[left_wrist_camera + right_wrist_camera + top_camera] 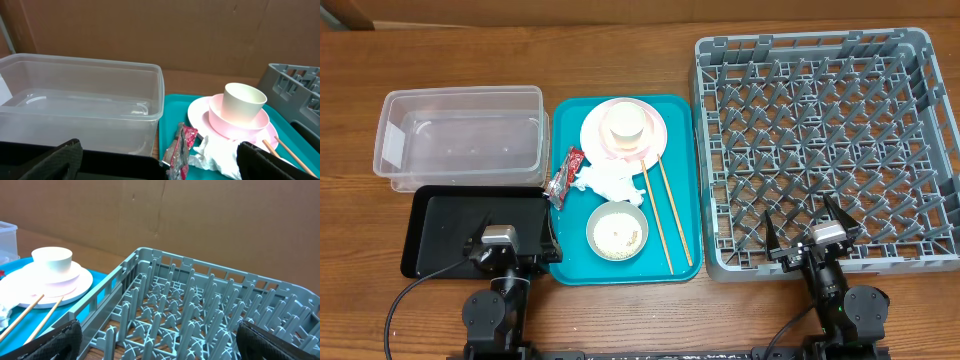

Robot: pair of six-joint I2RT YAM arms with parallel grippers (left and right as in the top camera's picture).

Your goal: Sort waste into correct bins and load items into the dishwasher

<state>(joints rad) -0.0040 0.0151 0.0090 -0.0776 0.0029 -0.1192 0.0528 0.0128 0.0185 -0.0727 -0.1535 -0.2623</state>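
A teal tray point(682, 150) holds a pink plate point(657, 137) with a white cup point(623, 125) on it, a red wrapper point(563, 178), a crumpled napkin point(610, 182) and a white bowl of rice point(618, 232). The clear tub point(460, 135) and black tray point(440, 235) lie to its left, the grey dish rack point(825, 150) to its right. My left gripper point(505, 218) hangs open and empty over the black tray point(115, 167), facing the wrapper point(180, 150) and napkin point(215, 155). Over the rack's near edge point(200, 305), my right gripper point(804, 222) is also open and empty.
Two wooden chopsticks point(670, 215) lie lengthwise on the teal tray's right side, beside the rice bowl. Brown cardboard walls off the far side of the wooden table. The rack's upright pegs point(155, 287) rise just ahead of my right fingers.
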